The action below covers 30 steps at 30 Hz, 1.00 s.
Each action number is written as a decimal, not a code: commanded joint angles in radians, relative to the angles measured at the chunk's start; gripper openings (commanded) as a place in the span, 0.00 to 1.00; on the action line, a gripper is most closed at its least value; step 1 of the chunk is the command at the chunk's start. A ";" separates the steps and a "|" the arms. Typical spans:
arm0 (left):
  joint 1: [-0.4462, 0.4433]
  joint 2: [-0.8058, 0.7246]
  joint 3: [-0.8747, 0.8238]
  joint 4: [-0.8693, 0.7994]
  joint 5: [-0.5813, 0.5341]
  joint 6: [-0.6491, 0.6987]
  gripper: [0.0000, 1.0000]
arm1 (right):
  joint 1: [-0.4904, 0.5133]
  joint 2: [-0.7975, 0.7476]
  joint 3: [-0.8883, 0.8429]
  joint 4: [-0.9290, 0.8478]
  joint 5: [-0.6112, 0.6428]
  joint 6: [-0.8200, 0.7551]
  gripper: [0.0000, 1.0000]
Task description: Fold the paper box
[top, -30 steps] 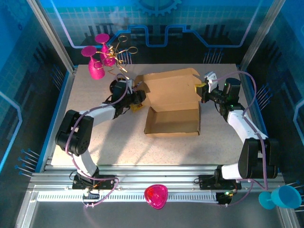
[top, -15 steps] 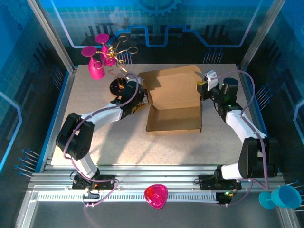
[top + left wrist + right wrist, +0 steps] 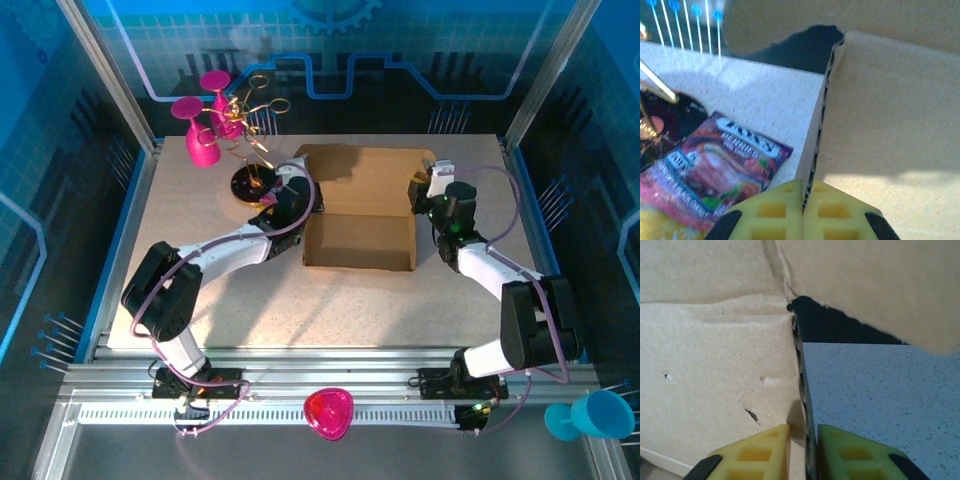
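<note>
The brown cardboard paper box (image 3: 360, 215) lies mid-table with its large lid panel standing open behind the shallow tray. My left gripper (image 3: 308, 200) is at the box's left side. In the left wrist view its yellow pads (image 3: 775, 212) are shut on the corrugated edge of a side wall (image 3: 880, 130). At the box's right side is my right gripper (image 3: 419, 196). Its pads (image 3: 850, 455) are slightly open on either side of the upright wall edge (image 3: 801, 380), with the lid overhanging above.
A purple-pink snack packet (image 3: 715, 170) lies on the table just left of the box, next to a black disc (image 3: 255, 182). Pink goblets (image 3: 200, 140) and gold wire stand at the back left. A pink bowl (image 3: 329, 413) and a blue cup (image 3: 598, 415) sit off the table in front.
The lid is still open behind the tray. Both grippers have travelled with the box's sides, the left arm reaching further right and the right arm coming inward.
</note>
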 commanded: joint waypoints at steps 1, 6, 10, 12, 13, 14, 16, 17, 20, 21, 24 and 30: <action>-0.019 0.036 -0.053 0.225 -0.026 0.031 0.00 | 0.028 0.015 -0.017 0.076 0.069 0.128 0.23; -0.056 0.074 -0.129 0.403 -0.028 0.114 0.00 | 0.045 0.010 -0.014 0.013 0.076 0.193 0.31; -0.076 0.078 -0.198 0.478 -0.045 0.108 0.00 | 0.052 -0.039 -0.031 -0.064 0.078 0.257 0.40; -0.089 0.078 -0.229 0.514 -0.061 0.121 0.00 | 0.057 -0.070 -0.043 -0.107 0.078 0.298 0.44; -0.094 0.080 -0.244 0.528 -0.069 0.126 0.00 | 0.063 -0.088 -0.052 -0.125 0.080 0.320 0.46; -0.098 0.081 -0.254 0.539 -0.076 0.127 0.00 | 0.069 -0.105 -0.058 -0.145 0.085 0.339 0.47; -0.113 0.087 -0.273 0.566 -0.093 0.134 0.00 | 0.082 -0.146 -0.061 -0.213 0.094 0.386 0.50; -0.121 0.090 -0.275 0.569 -0.101 0.145 0.00 | 0.085 -0.164 -0.063 -0.249 0.097 0.410 0.51; -0.145 0.108 -0.285 0.589 -0.123 0.157 0.00 | 0.092 -0.222 -0.077 -0.340 0.095 0.490 0.56; -0.152 0.116 -0.290 0.601 -0.131 0.154 0.00 | 0.093 -0.239 -0.074 -0.383 0.098 0.517 0.56; -0.171 0.145 -0.304 0.645 -0.150 0.143 0.00 | 0.091 -0.269 -0.077 -0.456 0.079 0.573 0.57; -0.210 0.173 -0.311 0.659 -0.204 0.141 0.00 | 0.081 -0.290 -0.097 -0.509 0.003 0.619 0.59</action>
